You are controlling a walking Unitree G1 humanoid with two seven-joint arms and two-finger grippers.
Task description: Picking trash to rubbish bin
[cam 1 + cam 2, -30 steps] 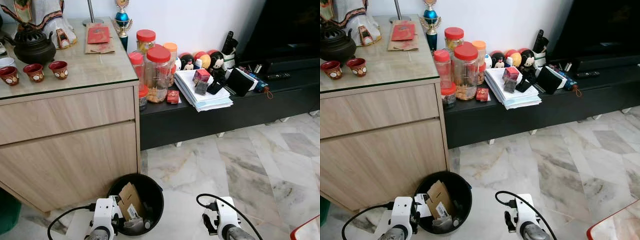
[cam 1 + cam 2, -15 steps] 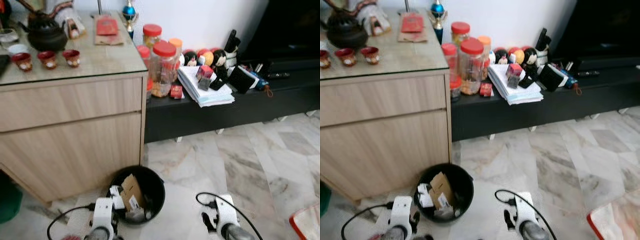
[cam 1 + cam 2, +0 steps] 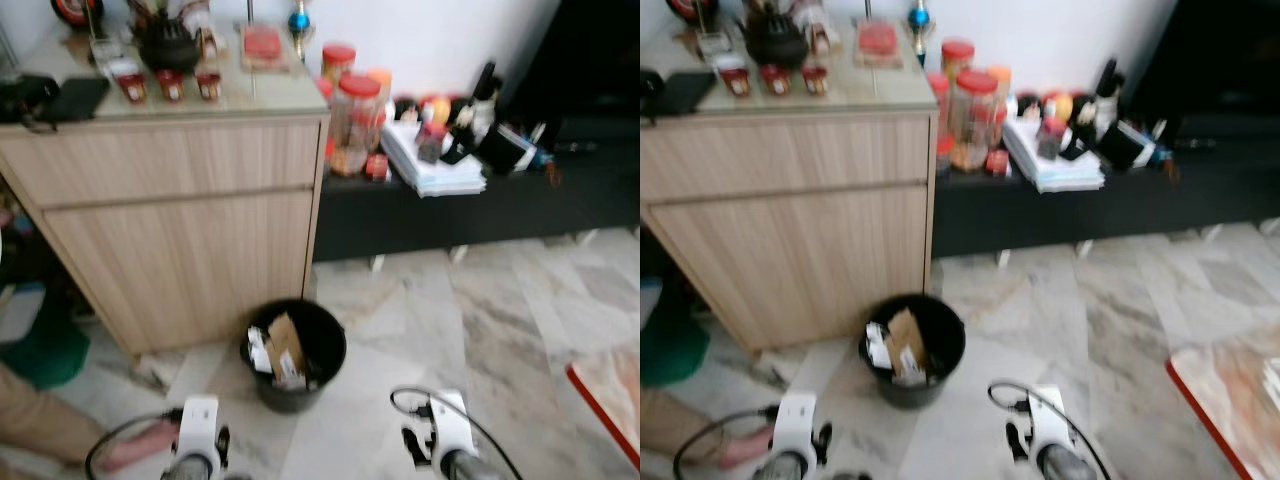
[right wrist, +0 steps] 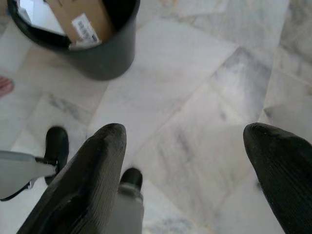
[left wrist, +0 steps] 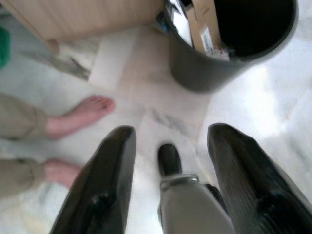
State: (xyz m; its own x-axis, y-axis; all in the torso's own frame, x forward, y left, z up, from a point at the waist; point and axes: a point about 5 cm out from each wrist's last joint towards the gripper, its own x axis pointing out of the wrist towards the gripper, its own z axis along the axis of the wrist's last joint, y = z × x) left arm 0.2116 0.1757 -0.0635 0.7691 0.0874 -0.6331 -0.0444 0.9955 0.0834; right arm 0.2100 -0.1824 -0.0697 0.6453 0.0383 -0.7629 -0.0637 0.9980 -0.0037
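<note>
A: Status of grippers, ref. to bin?

B: Left gripper [image 5: 168, 185]: fingers spread apart, nothing between them, hanging low over marble floor [image 3: 500, 330], on the near side of the rubbish bin [image 3: 293, 355] and apart from it. Right gripper [image 4: 187, 170]: fingers wide apart, also empty, over the floor on the near side of the bin and off to its right. Both arms are moving.

A: Task item?

B: The bin is a round black bucket, upright on the floor, just in front of the wooden cabinet [image 3: 180, 220]. Inside it: a brown cardboard piece [image 3: 286, 345] w/ white label, tilted, plus white paper scraps [image 3: 258, 350] against the wall nearest the cabinet. Contents sit at approx. rim level.

A: Other items near bin?

B: A person's bare feet [image 5: 80, 117] w/ beige trouser legs, on the floor left of the bin, near the left gripper. A green object [image 3: 45, 350] lies beyond them, at the cabinet's left corner; type can't be told.

A: Farther out?

B: Cabinet top behind the bin: dark teapot [image 3: 165, 45], three small red cups [image 3: 168, 84], red packet [image 3: 263, 43]. Right of the cabinet, a low black TV bench [image 3: 470, 205] carries red-lidded jars [image 3: 355, 110], a paper stack [image 3: 435, 165] and small figurines. A red-edged table stands far right of the bin. Head views are blurred; fine detail n/a.
</note>
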